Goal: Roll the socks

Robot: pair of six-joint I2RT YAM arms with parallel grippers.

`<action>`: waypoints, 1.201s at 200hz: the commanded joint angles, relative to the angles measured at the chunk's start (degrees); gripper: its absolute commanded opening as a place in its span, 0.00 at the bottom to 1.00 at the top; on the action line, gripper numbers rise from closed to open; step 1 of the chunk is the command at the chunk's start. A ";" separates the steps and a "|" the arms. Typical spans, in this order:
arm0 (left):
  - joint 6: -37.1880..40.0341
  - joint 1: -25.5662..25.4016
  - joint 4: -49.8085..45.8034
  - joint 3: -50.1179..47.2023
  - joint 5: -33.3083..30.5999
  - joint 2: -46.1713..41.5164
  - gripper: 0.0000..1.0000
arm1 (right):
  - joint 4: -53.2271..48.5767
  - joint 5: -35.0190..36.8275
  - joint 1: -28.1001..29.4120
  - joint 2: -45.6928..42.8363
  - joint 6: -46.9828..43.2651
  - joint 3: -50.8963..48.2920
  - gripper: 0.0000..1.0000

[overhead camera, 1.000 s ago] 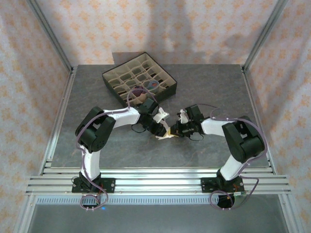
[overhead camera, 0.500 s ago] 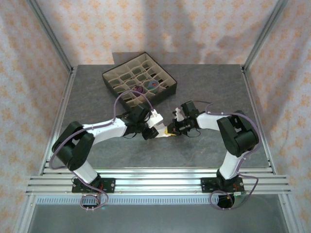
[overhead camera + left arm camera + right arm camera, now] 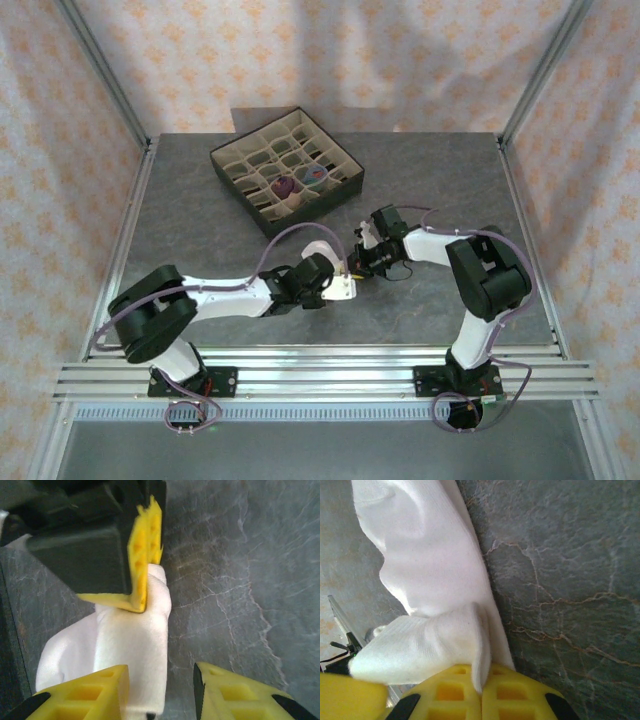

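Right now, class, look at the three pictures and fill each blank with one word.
1. The right gripper is shut on a ___ sock.
2. The left gripper has its jaws ___.
3. The box holds ___ rolled socks.

Missing words: white; open; two.
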 commanded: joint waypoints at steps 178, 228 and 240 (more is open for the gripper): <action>0.35 1.23 -5.03 5.41 -2.86 8.06 0.00 | -24.09 0.02 -4.79 -5.62 -8.30 10.60 0.37; -2.49 5.64 -9.60 6.28 9.86 5.44 0.00 | -19.52 1.14 -4.70 -3.59 -5.60 13.45 0.35; -3.04 6.43 -10.19 6.37 11.94 4.79 0.00 | -18.04 1.49 -3.88 -1.93 -5.09 14.79 0.33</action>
